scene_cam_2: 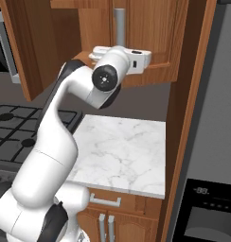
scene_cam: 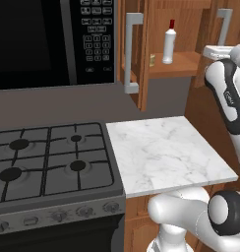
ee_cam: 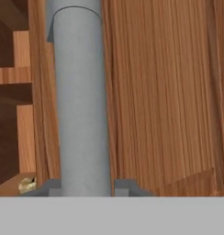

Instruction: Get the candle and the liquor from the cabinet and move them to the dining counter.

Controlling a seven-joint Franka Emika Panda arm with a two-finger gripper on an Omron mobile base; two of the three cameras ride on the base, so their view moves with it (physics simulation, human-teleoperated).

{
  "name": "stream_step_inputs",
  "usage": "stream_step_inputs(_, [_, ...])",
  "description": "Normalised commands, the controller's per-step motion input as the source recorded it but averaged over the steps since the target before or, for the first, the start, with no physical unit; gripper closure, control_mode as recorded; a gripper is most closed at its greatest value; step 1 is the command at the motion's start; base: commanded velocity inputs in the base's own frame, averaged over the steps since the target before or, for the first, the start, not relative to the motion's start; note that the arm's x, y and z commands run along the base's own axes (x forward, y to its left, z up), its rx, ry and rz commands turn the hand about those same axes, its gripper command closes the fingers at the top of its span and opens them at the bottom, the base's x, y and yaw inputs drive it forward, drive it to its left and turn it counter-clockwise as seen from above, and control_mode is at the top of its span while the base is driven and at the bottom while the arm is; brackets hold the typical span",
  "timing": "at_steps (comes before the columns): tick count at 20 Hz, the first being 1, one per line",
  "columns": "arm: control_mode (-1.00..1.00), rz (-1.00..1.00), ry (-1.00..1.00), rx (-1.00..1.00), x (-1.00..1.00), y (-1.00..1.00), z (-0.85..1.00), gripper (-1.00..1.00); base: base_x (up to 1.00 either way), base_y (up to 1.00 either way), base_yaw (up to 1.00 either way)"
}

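Jaws clamped on the grey bar handle [ee_cam: 81,101] of the cabinet's right door [scene_cam_2: 150,38], as I read the hand view, its fingertips [ee_cam: 125,187] flanking the bar. Nothing moved yet, I judge: cabinet [scene_cam: 166,69] half open, liquor [scene_cam: 169,45] upright on its shelf, candle [scene_cam: 152,60] just beside it. Around: stove [scene_cam: 53,162], microwave [scene_cam: 53,42], marble table [scene_cam: 166,152].

Standing upright on the open cabinet [scene_cam: 141,54] shelf, left of the gripper [ee_cam: 84,183]: liquor [scene_cam: 169,43], slim white bottle, red cap. Candle [scene_cam: 152,60], tiny tan cylinder, beside it, further left.
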Motion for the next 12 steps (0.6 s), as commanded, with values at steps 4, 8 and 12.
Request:
stream_step_inputs(4, [-1.0, 0.0, 0.02, 0.0, -0.28, -0.42, 0.01, 1.0, 0.0, 0.0, 0.0])
stream_step_inputs(8, [-1.0, 0.0, 0.02, 0.0, -0.3, -0.42, 0.02, 1.0, 0.0, 0.0, 0.0])
stream_step_inputs(12, [-1.0, 0.0, 0.04, 0.0, -0.25, -0.39, 0.01, 1.0, 0.0, 0.0, 0.0])
